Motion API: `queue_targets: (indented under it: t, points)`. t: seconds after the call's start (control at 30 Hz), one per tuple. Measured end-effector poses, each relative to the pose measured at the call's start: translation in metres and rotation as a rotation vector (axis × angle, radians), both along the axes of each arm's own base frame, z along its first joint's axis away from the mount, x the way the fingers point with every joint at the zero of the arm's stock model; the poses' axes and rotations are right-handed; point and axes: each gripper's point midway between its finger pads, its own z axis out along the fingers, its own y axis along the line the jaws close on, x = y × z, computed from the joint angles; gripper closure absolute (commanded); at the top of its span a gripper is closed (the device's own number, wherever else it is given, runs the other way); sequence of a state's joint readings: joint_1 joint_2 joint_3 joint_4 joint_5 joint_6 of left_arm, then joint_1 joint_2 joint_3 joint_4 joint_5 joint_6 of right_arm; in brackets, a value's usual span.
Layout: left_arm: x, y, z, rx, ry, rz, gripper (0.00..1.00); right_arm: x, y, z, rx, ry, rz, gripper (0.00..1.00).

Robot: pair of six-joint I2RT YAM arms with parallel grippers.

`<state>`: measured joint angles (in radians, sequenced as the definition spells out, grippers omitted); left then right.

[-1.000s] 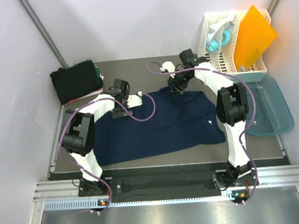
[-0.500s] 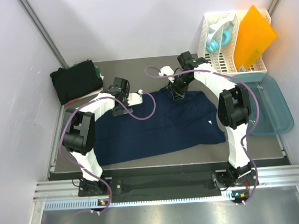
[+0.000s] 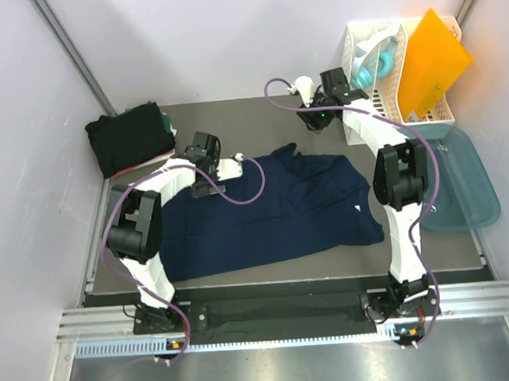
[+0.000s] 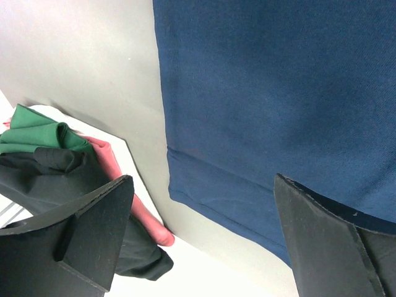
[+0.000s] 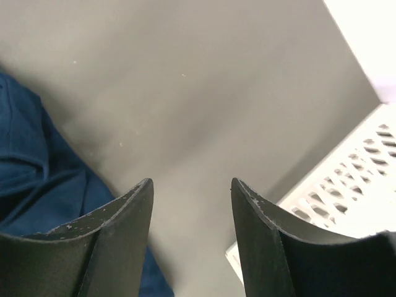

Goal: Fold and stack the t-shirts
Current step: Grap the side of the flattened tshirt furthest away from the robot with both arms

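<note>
One small white label [image 3: 357, 208] by the neck of the navy shirt [image 3: 273, 215], too small to read. From above: shirt spread across the grey surface [image 3: 232, 114], far edge rumpled; dark folded shirts [image 3: 130, 139] stacked back-left. Left pincer [image 3: 204, 190] over the shirt's far-left edge, right pincer [image 3: 314, 122] just beyond the cloth. Left wrist: fingers spread wide, empty, above the blue hem. Right wrist: fingers parted, empty, over bare surface beside a white rack [image 5: 346, 167].

- Bare grey surface [image 3: 233, 123] lies open along the far side, between the folded dark t-shirts [image 3: 130, 139] and the white rack [image 3: 386, 100].
- The rack stands just beside the right tool [image 3: 317, 118], on its right.
- A teal tub [image 3: 462, 186] blocks the right edge.
</note>
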<state>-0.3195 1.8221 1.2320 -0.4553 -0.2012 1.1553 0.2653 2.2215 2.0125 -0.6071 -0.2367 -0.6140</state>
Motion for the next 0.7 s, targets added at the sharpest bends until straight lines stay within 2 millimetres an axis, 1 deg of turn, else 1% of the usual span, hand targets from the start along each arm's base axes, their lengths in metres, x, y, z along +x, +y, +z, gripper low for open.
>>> queue_targets:
  t: [0.07, 0.17, 0.27, 0.4, 0.47, 0.5, 0.53, 0.7]
  points:
    - [0.0, 0.0, 0.0, 0.002, -0.001, 0.001, 0.01, 0.0, 0.006, -0.013, -0.004, 0.02, 0.01, 0.46]
    - [0.0, 0.0, 0.0, 0.002, -0.001, 0.002, 0.01, -0.008, 0.021, -0.036, -0.01, 0.069, 0.042, 0.46]
    - [0.0, 0.0, 0.0, 0.002, -0.001, 0.002, 0.01, -0.026, 0.039, -0.052, -0.005, 0.12, 0.086, 0.46]
    - [0.0, 0.0, 0.0, 0.002, -0.001, 0.002, 0.01, -0.05, 0.063, -0.067, 0.013, 0.181, 0.155, 0.46]
    - [0.0, 0.0, 0.0, 0.003, -0.001, 0.001, 0.01, -0.065, 0.074, -0.07, 0.027, 0.224, 0.197, 0.46]
    - [0.0, 0.0, 0.0, 0.003, -0.001, 0.001, 0.01, -0.071, 0.076, -0.07, 0.031, 0.239, 0.21, 0.46]
    - [0.0, 0.001, 0.0, 0.005, -0.002, -0.002, 0.01, -0.081, 0.081, -0.069, 0.038, 0.264, 0.238, 0.46]
    - [0.001, 0.002, 0.001, 0.014, -0.001, -0.015, 0.01, -0.12, 0.088, -0.054, 0.049, 0.356, 0.337, 0.47]
